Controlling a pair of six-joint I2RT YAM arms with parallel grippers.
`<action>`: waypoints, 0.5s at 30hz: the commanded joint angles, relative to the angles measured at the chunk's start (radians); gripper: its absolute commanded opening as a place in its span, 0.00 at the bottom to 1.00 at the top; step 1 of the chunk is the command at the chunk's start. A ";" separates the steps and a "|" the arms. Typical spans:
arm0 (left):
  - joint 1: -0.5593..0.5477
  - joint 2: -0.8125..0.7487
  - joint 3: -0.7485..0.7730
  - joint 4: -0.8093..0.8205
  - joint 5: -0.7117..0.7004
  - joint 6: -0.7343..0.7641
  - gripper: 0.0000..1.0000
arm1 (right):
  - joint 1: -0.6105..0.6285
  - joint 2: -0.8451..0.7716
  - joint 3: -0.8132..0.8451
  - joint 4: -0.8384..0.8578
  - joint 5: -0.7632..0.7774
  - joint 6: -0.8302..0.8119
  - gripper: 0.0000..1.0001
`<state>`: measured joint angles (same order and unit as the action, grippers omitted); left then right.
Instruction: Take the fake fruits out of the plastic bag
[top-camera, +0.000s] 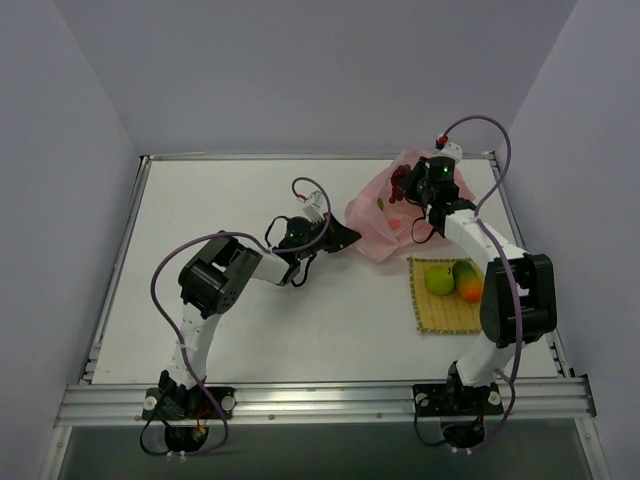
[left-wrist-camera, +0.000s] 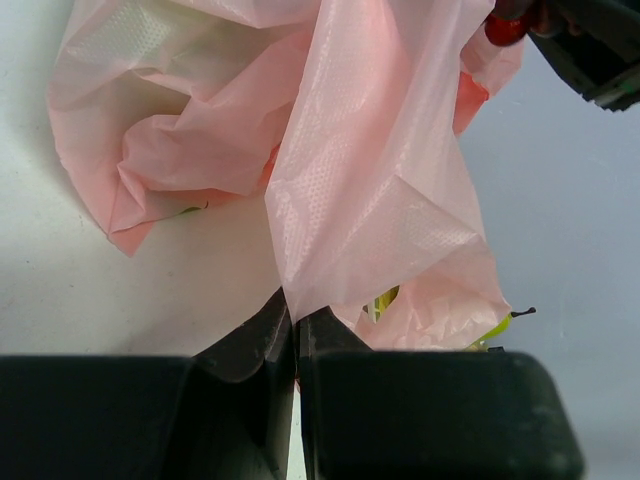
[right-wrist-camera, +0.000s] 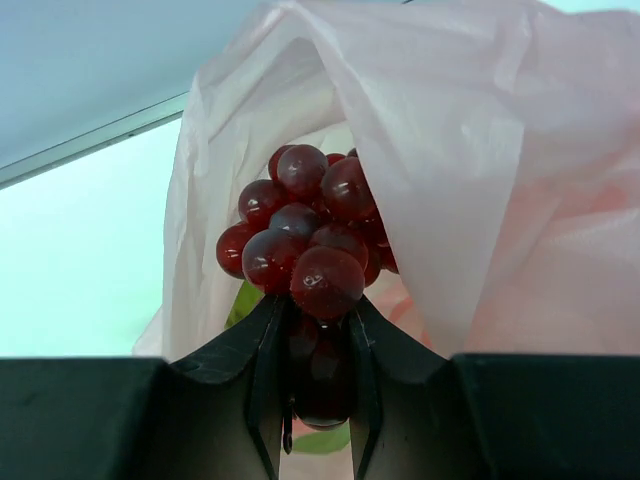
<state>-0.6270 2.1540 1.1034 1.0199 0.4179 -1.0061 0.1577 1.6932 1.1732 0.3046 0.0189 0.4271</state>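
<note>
Grapes (right-wrist-camera: 310, 245) sit clamped in the right gripper (right-wrist-camera: 315, 322) at the bag's (left-wrist-camera: 380, 200) mouth, by the worktop's (top-camera: 250, 320) far right corner. The left gripper (left-wrist-camera: 295, 322) pinches the bag's edge. Apple (top-camera: 438, 280) and mango (top-camera: 467, 282) lie on the mat (top-camera: 440, 318).

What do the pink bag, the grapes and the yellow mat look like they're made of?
The bag: thin, translucent plastic film, going by its crinkles and faint embossed dots. The grapes: probably hard glossy plastic; each dark red ball carries a sharp highlight. The mat: matte and woven-looking, perhaps straw or bamboo; too small to be sure.
</note>
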 joint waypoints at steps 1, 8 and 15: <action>0.001 -0.072 0.058 0.009 -0.014 0.014 0.02 | -0.010 -0.081 -0.064 0.063 -0.098 0.084 0.01; 0.003 -0.072 0.096 -0.011 -0.031 0.009 0.02 | -0.003 -0.248 -0.170 0.031 -0.119 0.124 0.01; 0.003 -0.080 0.092 0.006 -0.044 0.008 0.03 | 0.014 -0.478 -0.248 -0.038 -0.159 0.139 0.00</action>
<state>-0.6270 2.1418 1.1564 0.9909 0.3851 -1.0065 0.1608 1.3380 0.9249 0.2600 -0.1135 0.5537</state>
